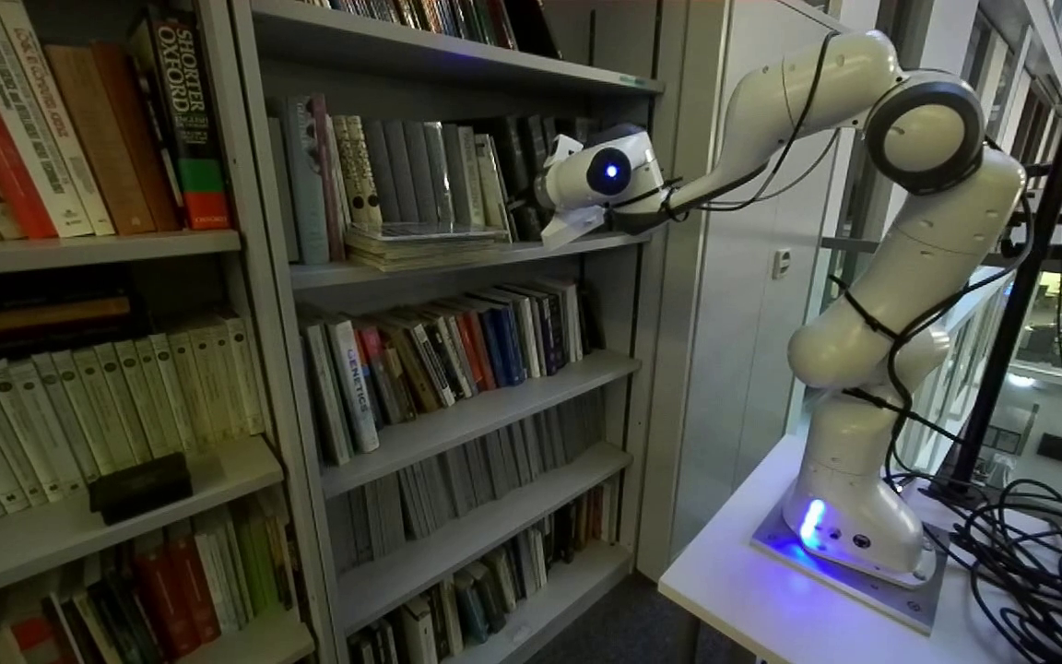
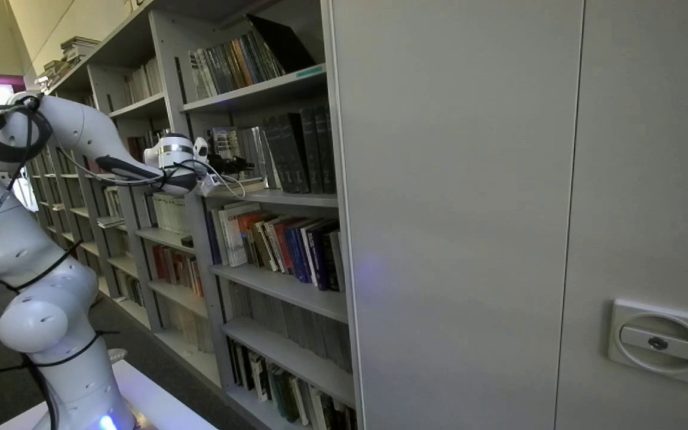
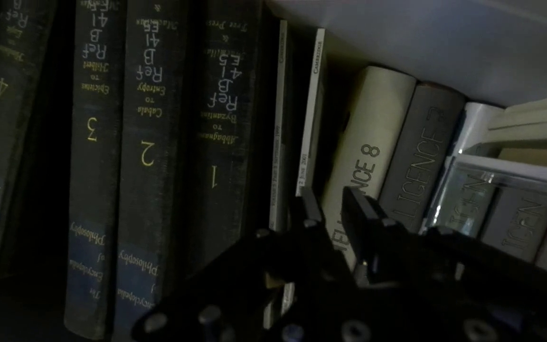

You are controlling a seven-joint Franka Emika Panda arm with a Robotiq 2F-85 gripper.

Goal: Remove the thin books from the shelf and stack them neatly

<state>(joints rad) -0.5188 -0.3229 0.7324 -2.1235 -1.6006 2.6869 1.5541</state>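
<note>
In the upside-down wrist view, two thin books with narrow white spines, one (image 3: 278,123) and another (image 3: 311,104), stand between the dark encyclopedia volumes and a cream volume (image 3: 368,123). My gripper (image 3: 333,204) is partly open with nothing between its fingers. One fingertip overlaps the lower part of the nearer thin spine in the picture; contact cannot be told. The gripper also shows in an exterior view (image 2: 249,165), in front of the grey shelf (image 2: 302,198). A flat stack of thin books (image 1: 420,247) lies on this shelf, its top one shiny; it also shows in the wrist view (image 3: 534,121).
Dark encyclopedia volumes (image 3: 150,142) stand on one side of the gripper, grey volumes (image 3: 420,152) on the other. The shelf above (image 1: 494,60) and a bookcase upright (image 1: 264,277) bound the compartment. A cabinet door (image 2: 451,209) adjoins the bookcase.
</note>
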